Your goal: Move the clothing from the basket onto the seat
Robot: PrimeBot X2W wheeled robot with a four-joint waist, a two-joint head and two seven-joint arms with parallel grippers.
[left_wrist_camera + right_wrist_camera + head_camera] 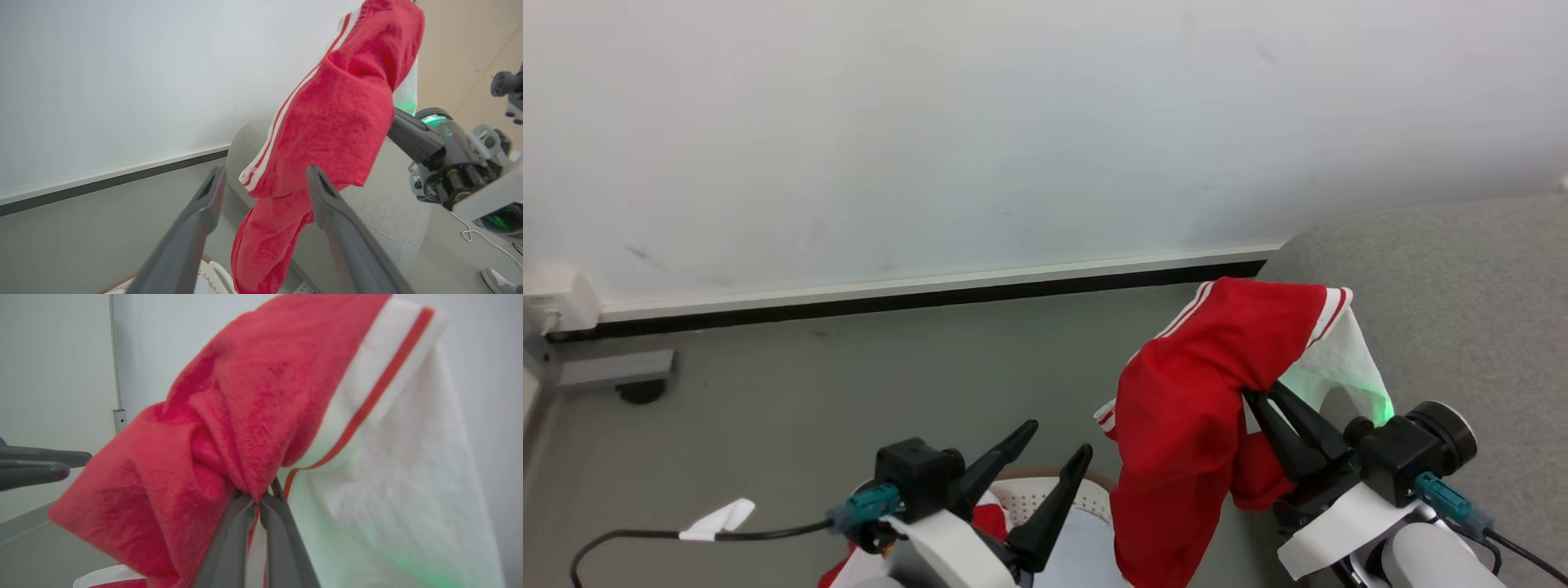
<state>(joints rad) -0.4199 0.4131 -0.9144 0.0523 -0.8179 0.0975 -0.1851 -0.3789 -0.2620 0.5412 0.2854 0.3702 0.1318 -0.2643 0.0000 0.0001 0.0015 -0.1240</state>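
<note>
We find the right jaws closed on a soft bright red sports garment with white panels and thin white edge stripes [1184,408], pinching a gathered fold of the red fabric. In the right wrist view the two dark fingers meet tightly under the bunched cloth [245,396], with a white panel hanging on one side. The garment is lifted clear of the oval cream-white perforated plastic laundry basket with a brown rim band [1023,500] and drapes over the raised fingers. Its long red end hangs down just beside the basket's right side; we cannot tell whether it touches the rim. In the head view the upper fold is held up in the air, overlapping the far left corner of the large light grey fabric-upholstered seat [1445,310]. The left wrist view shows the garment [335,114] hanging in front of the seat's rounded edge [380,204], and contact cannot be confirmed. The left jaws stand wide open and hold nothing; they sit above the basket with their fingers pointing toward the hanging garment. More red and white clothing [990,518] lies inside the basket beneath the left arm. A black cable with a white tag [723,518] runs from the left gripper's camera, hanging above the grey floor [809,392] at the lower left, in front of the white wall [1013,122] and its dark skirting strip [931,296].
</note>
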